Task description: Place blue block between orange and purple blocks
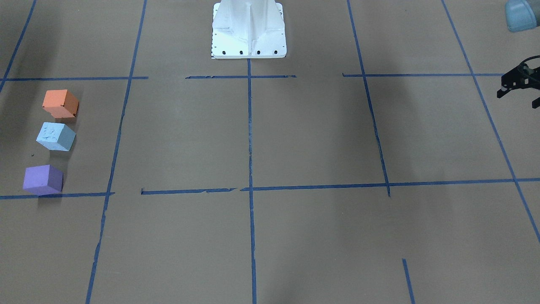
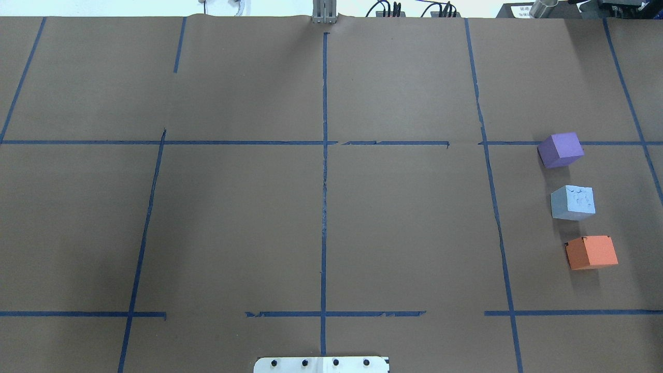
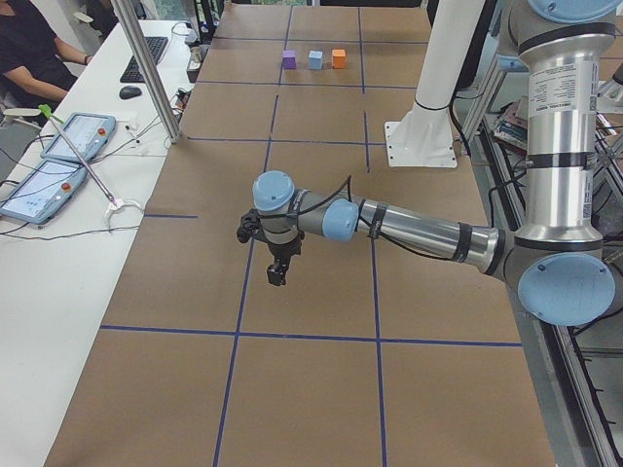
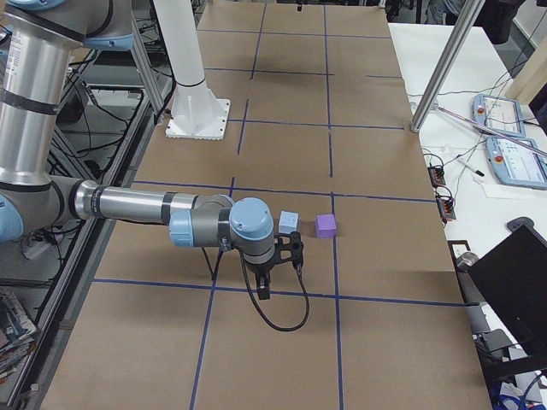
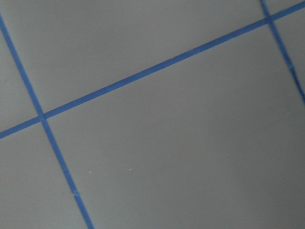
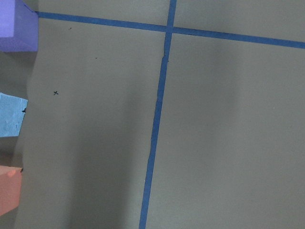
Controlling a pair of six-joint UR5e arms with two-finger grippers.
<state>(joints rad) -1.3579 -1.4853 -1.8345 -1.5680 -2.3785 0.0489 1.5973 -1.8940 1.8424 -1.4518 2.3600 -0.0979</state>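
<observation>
The orange block (image 1: 60, 104), the blue block (image 1: 56, 136) and the purple block (image 1: 43, 179) stand in a row on the brown table, blue in the middle with small gaps on both sides. The overhead view shows them at the right: purple (image 2: 560, 149), blue (image 2: 573, 202), orange (image 2: 591, 252). The left gripper (image 1: 518, 98) hangs at the opposite end, cut by the view's edge, its fingers apart and empty. The right gripper (image 4: 263, 290) shows only in the exterior right view, near the blocks; it is open. The right wrist view catches the block edges, purple (image 6: 16, 26) and blue (image 6: 9, 117).
The white robot base (image 1: 249, 29) stands at the table's robot-side edge. Blue tape lines (image 2: 325, 181) grid the brown paper. A side table with tablets (image 3: 73, 136) and a metal pole (image 3: 146, 68) lie beyond the operators' edge.
</observation>
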